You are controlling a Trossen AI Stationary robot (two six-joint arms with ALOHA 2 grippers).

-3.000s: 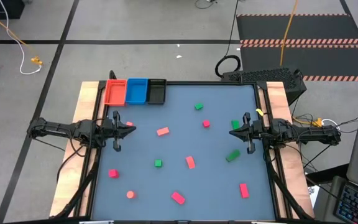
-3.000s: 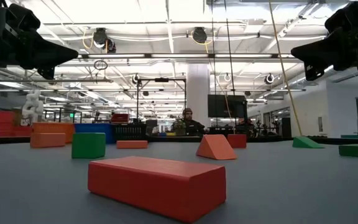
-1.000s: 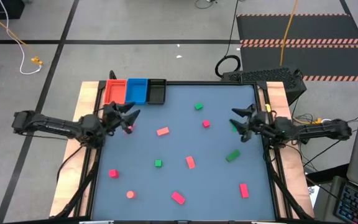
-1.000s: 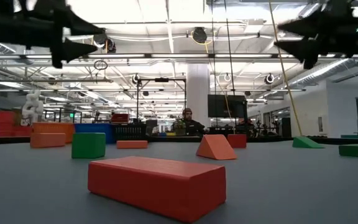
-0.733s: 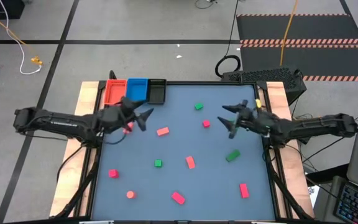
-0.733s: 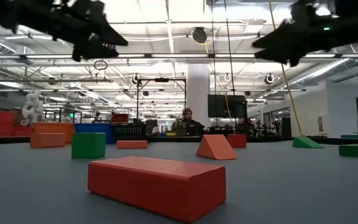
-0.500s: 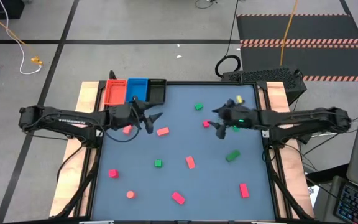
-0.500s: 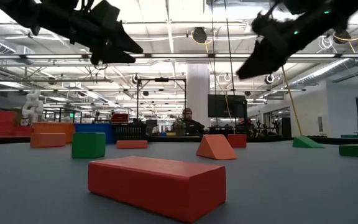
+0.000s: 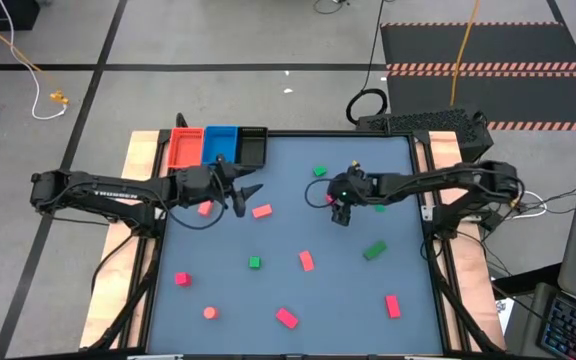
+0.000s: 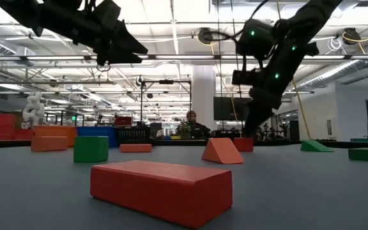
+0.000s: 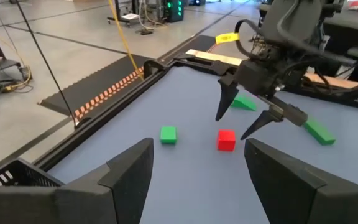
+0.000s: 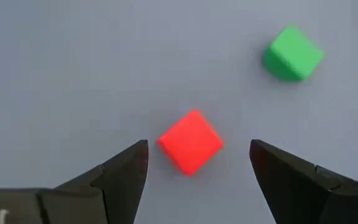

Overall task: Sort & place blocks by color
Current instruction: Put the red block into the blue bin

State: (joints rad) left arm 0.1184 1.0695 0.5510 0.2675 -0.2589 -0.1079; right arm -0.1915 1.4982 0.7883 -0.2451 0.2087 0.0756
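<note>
Lining the right gripper up over the small red cube is the step in hand, to my eye. The fingers stand open and empty, one on each side of the cube, which sits corner-on between them. Turning the wrist so the pads meet two flat faces, not two corners, should keep the cube from twisting out as they close. Coming straight down and closing only once the tips are beside the cube looks like the safe way.

The left gripper hovers open and empty near the far left part of the table, just beside a salmon block and close to a pink-red block. It faces the right gripper across the table, so the two arms are near enough that a wide sweep by either could bring them together.

A green cube lies near the red one but apart from it. The remaining blocks are scattered over the table, all outside the trays. The red tray, blue tray and black tray stand side by side at the far left corner, so the carry there passes the left arm.
</note>
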